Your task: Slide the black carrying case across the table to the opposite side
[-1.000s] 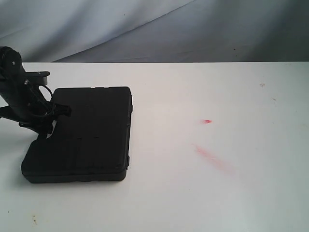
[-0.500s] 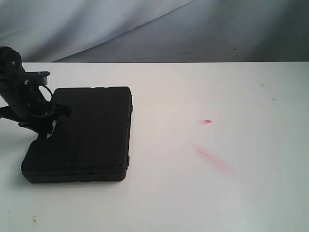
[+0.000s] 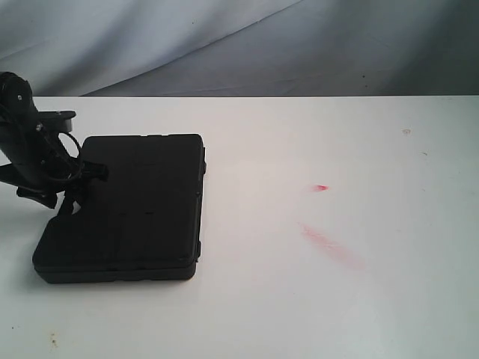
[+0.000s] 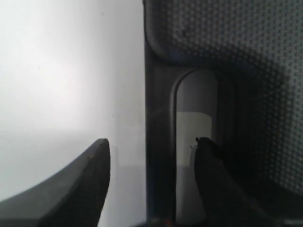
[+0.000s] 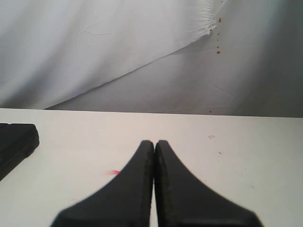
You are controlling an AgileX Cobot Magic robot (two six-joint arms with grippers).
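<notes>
The black case (image 3: 127, 209) lies flat on the left part of the white table (image 3: 299, 299). My left gripper (image 3: 84, 178) stands at the case's left edge, open. In the left wrist view the left gripper (image 4: 152, 142) straddles the handle bar (image 4: 158, 94): one finger (image 4: 210, 179) sits in the handle cut-out (image 4: 194, 104), and the other finger (image 4: 90, 175) is outside over the table (image 4: 61, 71), with gaps on both sides of the bar. My right gripper (image 5: 154, 142) is shut on nothing, above the table and away from the case (image 5: 16, 142); it is out of the exterior view.
Faint red marks (image 3: 322, 238) lie on the table right of the middle, one red mark (image 5: 112, 172) showing by the right gripper. A grey cloth backdrop (image 3: 262, 45) hangs behind the table's far edge. Small specks (image 3: 52, 340) dot the near left.
The left gripper has opened at the handle. The case has not moved.
</notes>
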